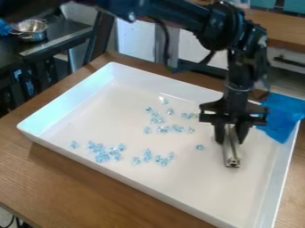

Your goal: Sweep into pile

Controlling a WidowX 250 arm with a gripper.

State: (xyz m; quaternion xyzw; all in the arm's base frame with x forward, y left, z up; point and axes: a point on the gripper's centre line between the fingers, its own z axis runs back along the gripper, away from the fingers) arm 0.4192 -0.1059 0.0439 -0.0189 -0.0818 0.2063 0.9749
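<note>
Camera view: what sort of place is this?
Probably a robot lab with kitchen-style fittings: a black robot arm over a white tray on a wooden table, and a metal pot on a dark counter behind.

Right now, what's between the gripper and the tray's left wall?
Lots of little blue bits, scattered between the gripper and left wall, in the camera view.

You have a brown wooden table (65,187) spreading across the lower left and along the right edge. In your upper left, a shiny metal pot (31,30) sits on a dark counter (62,31), just beside something blue (4,27) at the frame's edge. At your upper right you'll see a wooden worktop (286,33), teal tiles (294,5) above it and a dark drawer handle (289,61) below. A blue sheet-like piece (281,113) lies at your right.
</note>
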